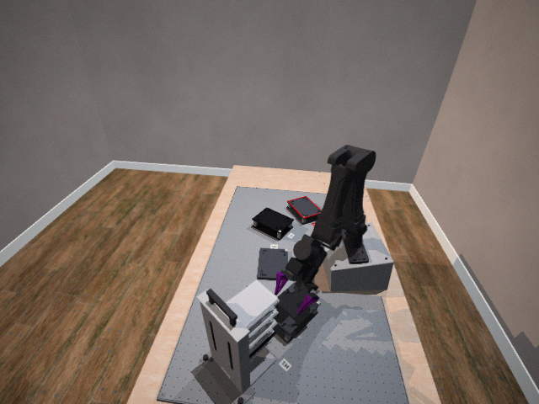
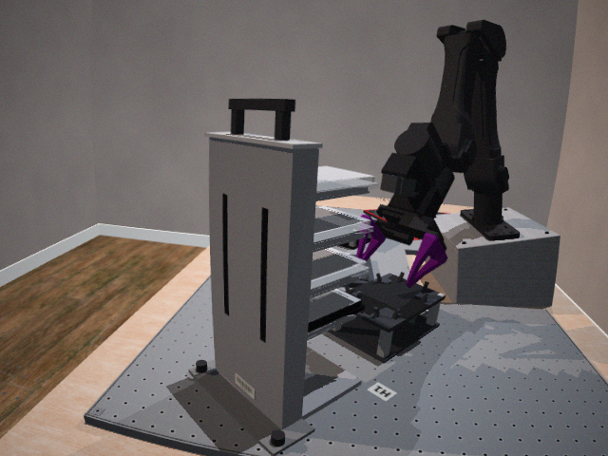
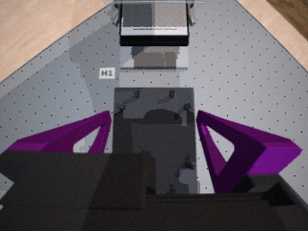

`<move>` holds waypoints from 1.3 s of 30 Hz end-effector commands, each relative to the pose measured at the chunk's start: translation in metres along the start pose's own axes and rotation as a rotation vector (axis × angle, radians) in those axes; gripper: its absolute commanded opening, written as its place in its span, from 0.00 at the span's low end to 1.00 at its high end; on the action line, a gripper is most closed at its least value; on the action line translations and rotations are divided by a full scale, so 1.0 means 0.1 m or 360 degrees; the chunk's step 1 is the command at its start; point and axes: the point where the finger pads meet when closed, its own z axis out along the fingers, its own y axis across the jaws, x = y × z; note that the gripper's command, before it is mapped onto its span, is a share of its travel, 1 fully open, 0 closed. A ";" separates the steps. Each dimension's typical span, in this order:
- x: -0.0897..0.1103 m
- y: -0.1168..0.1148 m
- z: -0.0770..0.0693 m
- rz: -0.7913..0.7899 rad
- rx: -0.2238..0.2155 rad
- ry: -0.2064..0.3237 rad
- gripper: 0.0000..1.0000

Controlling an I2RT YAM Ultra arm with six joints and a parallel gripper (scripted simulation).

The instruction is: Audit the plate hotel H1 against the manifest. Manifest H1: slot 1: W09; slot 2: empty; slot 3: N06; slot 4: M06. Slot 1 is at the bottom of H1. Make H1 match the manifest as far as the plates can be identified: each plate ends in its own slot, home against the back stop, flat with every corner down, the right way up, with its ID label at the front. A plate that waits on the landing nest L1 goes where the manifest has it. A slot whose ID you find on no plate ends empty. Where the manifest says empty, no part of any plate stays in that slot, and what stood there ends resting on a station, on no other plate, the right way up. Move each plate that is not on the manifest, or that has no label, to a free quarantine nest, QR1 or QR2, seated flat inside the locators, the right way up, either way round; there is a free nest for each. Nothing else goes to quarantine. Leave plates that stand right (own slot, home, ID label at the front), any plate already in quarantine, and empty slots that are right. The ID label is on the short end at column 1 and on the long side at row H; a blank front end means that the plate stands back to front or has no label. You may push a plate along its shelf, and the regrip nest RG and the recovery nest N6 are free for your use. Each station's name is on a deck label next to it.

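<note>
The plate hotel H1 [image 1: 226,343] [image 2: 255,236] is a grey tower with a black handle, its open front facing the arm. Pale shelves or plates show in its slots [image 2: 338,267]; I cannot read any labels. A dark plate [image 2: 331,306] [image 3: 154,26] lies in the lowest slot, its black front end towards the wrist camera. A black raised nest with locator pins [image 1: 291,323] [image 2: 392,301] [image 3: 154,144] stands just in front of H1 with no plate on it. My gripper [image 1: 293,293] [image 2: 388,269] [image 3: 153,115] is open and empty, its purple fingers hanging just above this nest.
The H1 deck label [image 1: 285,364] [image 2: 382,390] [image 3: 107,73] lies beside the hotel. Farther back are a flat dark nest [image 1: 272,262], a black raised block [image 1: 272,221] and a red-rimmed nest [image 1: 304,207]. The arm's grey pedestal [image 1: 361,271] [image 2: 501,270] stands to the right.
</note>
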 end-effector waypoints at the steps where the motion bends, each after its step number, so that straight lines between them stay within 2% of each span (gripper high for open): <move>1: -0.12 0.00 0.02 -0.0001 0.0002 -0.0083 1.00; 11: -0.08 0.00 0.07 -0.0001 0.0002 -0.0082 1.00; 31: -0.30 0.00 0.27 -0.0001 0.0002 -0.0084 1.00; 39: -0.30 0.00 0.27 -0.0001 0.0002 -0.0084 1.00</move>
